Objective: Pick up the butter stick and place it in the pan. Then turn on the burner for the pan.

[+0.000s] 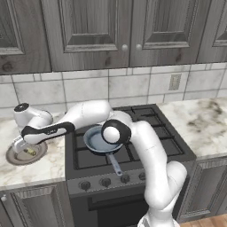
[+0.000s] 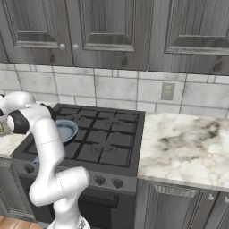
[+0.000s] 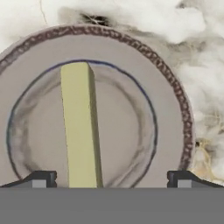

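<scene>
Butter (image 3: pixel 79 127) lies on a brown-rimmed plate (image 3: pixel 175 94), running lengthwise across the plate's shallow middle, and the hand view looks straight down on it. The gripper (image 3: pixel 111 179) hangs just above with its jaws spread as wide as they go and nothing between them; one fingertip (image 3: pixel 39 179) stands to one side of the stick, the other well off to the far side, so the butter sits off-centre in the gap, much nearer the first tip.

In the left base view the plate (image 1: pixel 13 157) rests on the marble counter (image 1: pixel 44 166) left of the stove (image 1: pixel 133 133), with the arm stretched out over it and the hand (image 1: pixel 20 142) pointing down. The pan (image 1: pixel 98 141) waits on a front-left burner, handle towards the knobs (image 1: pixel 105 181), empty as far as can be seen; in the right base view the pan (image 2: pixel 67 130) is partly hidden behind the arm.

The step in hand appears to be the pick. To do it well, the hand should probably shift sideways until the stick is midway between the tips, keeping the jaws across its narrow width rather than its length. Then it should come down far enough for the pads to meet the stick's side faces, without pressing into the plate. A closing that starts off-centre would likely push the butter sideways or turn it. A soft, slow squeeze near the middle of the stick's length should keep it level for the carry to the pan.
</scene>
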You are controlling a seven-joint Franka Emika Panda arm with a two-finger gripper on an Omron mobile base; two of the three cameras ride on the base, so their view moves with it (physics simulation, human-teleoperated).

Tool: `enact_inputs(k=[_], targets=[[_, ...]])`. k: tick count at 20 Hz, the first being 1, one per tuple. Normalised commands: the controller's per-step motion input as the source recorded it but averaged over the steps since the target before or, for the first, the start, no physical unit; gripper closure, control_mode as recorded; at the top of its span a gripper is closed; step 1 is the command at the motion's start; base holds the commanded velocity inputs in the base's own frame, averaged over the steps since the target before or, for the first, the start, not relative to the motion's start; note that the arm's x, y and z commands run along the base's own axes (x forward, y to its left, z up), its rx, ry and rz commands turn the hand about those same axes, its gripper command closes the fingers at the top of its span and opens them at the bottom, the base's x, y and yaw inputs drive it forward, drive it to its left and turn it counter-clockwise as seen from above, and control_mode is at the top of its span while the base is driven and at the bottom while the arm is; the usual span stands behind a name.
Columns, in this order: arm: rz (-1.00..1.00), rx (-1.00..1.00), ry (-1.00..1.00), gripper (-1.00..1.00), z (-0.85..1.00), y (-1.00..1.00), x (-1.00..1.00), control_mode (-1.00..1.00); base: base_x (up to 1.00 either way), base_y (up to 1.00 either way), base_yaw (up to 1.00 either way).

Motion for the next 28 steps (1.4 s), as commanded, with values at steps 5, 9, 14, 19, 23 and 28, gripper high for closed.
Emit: enact_inputs(k=[5, 9, 14, 19, 23, 28], targets=[[0.0, 0.0, 0.0, -1.0, -0.22, 0.17, 0.09, -1.0, 0.0, 0.0, 0.0], [0.0, 0.0, 0.01, -1.0, -0.13, 0.23, 0.04, -1.0, 0.0, 0.0, 0.0], [0.0, 0.0, 0.0, -1.0, -0.14, 0.23, 0.11, -1.0, 0.0, 0.0, 0.0], [0.0, 0.0, 0.0, -1.0, -0.12, 0.05, 0.1, -1.0, 0.0, 0.0, 0.0], [0.0, 0.0, 0.0, 1.0, -0.01, 0.0, 0.02, -1.0, 0.0, 0.0, 0.0], [0.0, 0.0, 0.0, 1.0, 0.0, 0.0, 0.0, -1.0, 0.0, 0.0, 0.0]])
